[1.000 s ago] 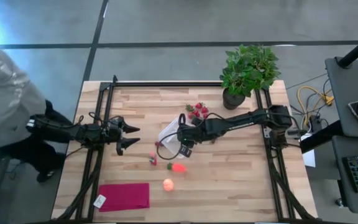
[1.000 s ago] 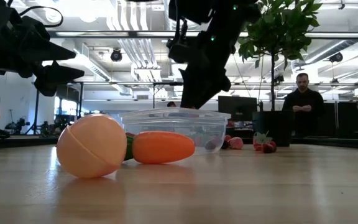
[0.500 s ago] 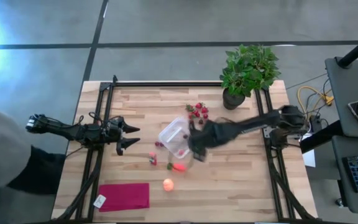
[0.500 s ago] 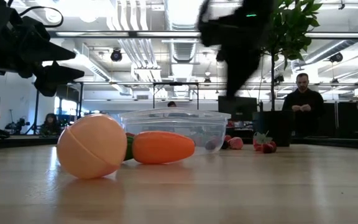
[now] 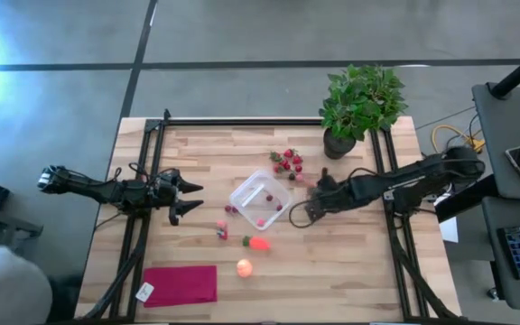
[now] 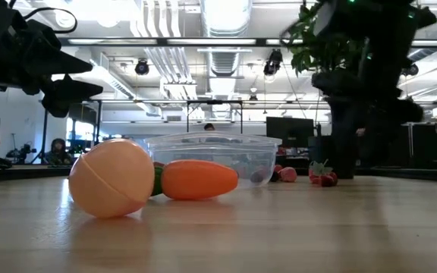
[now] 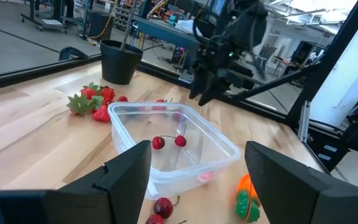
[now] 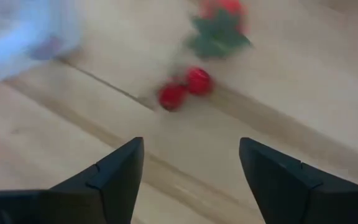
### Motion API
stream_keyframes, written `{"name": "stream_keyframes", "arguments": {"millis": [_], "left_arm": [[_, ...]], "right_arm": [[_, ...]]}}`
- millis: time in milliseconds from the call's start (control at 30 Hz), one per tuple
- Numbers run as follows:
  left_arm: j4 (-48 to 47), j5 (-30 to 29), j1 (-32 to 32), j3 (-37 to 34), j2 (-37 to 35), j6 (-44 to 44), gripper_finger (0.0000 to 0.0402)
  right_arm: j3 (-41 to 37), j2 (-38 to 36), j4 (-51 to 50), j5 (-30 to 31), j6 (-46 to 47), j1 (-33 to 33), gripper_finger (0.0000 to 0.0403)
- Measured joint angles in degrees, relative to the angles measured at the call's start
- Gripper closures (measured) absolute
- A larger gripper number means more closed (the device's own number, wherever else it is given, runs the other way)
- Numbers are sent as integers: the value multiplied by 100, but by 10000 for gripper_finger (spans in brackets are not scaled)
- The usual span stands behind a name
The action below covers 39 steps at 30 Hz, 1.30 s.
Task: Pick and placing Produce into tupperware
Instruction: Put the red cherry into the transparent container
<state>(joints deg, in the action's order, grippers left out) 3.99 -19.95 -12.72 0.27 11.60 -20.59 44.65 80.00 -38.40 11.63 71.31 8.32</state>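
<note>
A small clear plastic square container with rounded corners (image 5: pixel 261 201) sits near the middle of the pale wooden plank surface (image 5: pixel 350 262), tilted diamond-wise as seen from above, with two small dark-red cherry-like pieces (image 7: pixel 168 142) lying inside it on its floor. The right gripper (image 5: pixel 311 209) hangs just beside the container on the side towards the right arm's base, its jaws apart and holding nothing; its wrist view looks down on a pair of red cherries (image 8: pixel 185 88) on the wood below. A cluster of red strawberry-like pieces with green tops (image 5: pixel 287 162) lies between the container and the leafy green potted plant (image 5: pixel 359 104). On the container's other side lie a few more dark-red berries (image 5: pixel 227 212), an orange-red carrot-shaped piece with a green end (image 5: pixel 259 242) and, near it, a pale orange round fruit (image 5: pixel 244 266). A flat magenta-red rectangular cloth (image 5: pixel 180 284) rests at the surface's near-left corner. The left gripper (image 5: pixel 194 199) waits at the left side, well apart from the container, jaws wide apart and empty.
</note>
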Motion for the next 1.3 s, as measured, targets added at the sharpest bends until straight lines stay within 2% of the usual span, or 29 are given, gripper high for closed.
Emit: {"name": "stream_keyframes", "arguments": {"millis": [133, 333, 667, 900, 1300], "left_arm": [[0, -2, -1, 0, 4, 0, 155], [2, 0, -1, 0, 0, -1, 155], [0, -2, -1, 0, 0, -1, 155], [2, 0, -1, 0, 6, -1, 155], [2, 0, 0, 0, 6, 0, 155]], "right_arm": [[-256, -303, 34, -24, 516, -332, 155], [-294, -270, 174, -239, 817, -770, 164], [57, 536, 333, -602, 733, -949, 167], [520, 1123, 306, -575, 659, -1027, 171], [1182, 1798, -56, -712, 333, -1146, 221]]}}
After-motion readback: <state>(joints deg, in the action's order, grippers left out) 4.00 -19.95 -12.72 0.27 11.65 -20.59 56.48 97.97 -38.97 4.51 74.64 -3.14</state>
